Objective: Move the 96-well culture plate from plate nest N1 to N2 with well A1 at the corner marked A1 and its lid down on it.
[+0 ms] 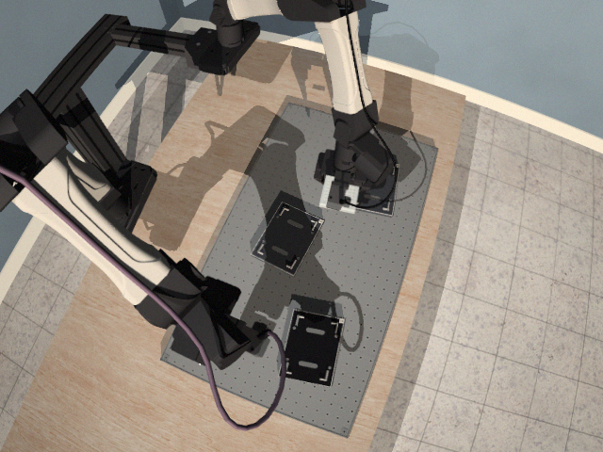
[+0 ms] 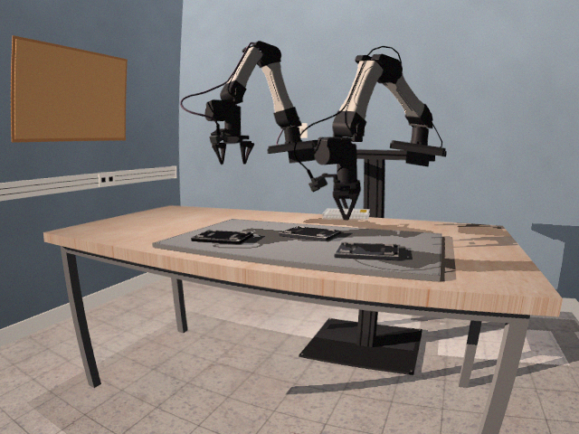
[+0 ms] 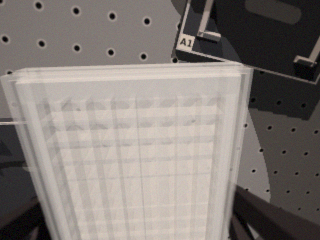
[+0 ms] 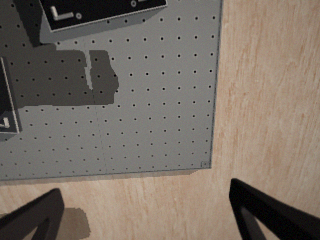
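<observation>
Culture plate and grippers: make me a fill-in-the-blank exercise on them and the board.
The culture plate is held by the ____ gripper. The fingers of the right gripper stand ____. On the grey board, the black nests number ____. In the left wrist view, the nest's corner label reads ____.

Missing words: left; open; three; A1.
</observation>
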Robot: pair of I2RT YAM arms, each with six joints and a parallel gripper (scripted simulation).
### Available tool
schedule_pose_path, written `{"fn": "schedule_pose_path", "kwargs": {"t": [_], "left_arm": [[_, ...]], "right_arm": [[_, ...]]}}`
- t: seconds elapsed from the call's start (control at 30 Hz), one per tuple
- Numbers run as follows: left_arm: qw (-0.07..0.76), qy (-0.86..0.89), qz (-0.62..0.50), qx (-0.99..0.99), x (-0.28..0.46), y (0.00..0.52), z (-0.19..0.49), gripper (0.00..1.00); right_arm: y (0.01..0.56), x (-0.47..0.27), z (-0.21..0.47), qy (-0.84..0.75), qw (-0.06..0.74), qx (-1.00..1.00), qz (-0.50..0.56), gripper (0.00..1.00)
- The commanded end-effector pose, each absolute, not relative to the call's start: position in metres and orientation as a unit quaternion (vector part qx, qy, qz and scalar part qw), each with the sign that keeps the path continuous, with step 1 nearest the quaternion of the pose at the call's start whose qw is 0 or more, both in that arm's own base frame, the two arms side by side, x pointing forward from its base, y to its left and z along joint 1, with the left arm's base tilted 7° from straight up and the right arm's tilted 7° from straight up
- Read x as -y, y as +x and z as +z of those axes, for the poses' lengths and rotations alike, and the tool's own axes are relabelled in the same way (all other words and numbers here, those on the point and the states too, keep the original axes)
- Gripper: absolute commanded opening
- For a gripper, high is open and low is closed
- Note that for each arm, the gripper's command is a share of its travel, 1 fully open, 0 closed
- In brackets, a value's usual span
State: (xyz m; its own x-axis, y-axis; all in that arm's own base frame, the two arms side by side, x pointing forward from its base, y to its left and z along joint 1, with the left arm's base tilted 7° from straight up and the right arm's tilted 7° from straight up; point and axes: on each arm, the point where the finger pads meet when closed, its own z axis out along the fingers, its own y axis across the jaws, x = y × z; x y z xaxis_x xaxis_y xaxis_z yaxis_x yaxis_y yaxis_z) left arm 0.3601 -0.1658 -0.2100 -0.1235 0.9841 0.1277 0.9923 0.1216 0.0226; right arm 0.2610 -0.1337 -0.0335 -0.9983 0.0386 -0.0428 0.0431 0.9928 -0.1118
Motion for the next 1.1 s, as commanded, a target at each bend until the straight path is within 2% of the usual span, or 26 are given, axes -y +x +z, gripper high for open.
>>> {"fn": "schedule_pose_path", "kwargs": {"t": [0.0, 0.67, 0.87, 1.07], "left_arm": [[0.0, -0.666, -0.063, 0.743, 0.17, 0.395, -0.177, 0.0], [0.0, -0.666, -0.066, 0.743, 0.12, 0.431, -0.169, 0.0], [0.031, -0.668, -0.052, 0.742, 0.103, 0.42, -0.196, 0.0], [0.031, -0.668, -0.051, 0.742, 0.088, 0.432, -0.194, 0.0]], "right_arm": [[0.264, 0.133, -0.03, 0.015, 0.025, -0.998, -0.058, 1.0], [0.264, 0.133, -0.03, 0.015, 0.025, -0.998, -0.058, 1.0], [0.264, 0.133, -0.03, 0.015, 0.025, -0.998, -0.058, 1.0], [0.264, 0.133, -0.03, 0.015, 0.025, -0.998, -0.058, 1.0]]}}
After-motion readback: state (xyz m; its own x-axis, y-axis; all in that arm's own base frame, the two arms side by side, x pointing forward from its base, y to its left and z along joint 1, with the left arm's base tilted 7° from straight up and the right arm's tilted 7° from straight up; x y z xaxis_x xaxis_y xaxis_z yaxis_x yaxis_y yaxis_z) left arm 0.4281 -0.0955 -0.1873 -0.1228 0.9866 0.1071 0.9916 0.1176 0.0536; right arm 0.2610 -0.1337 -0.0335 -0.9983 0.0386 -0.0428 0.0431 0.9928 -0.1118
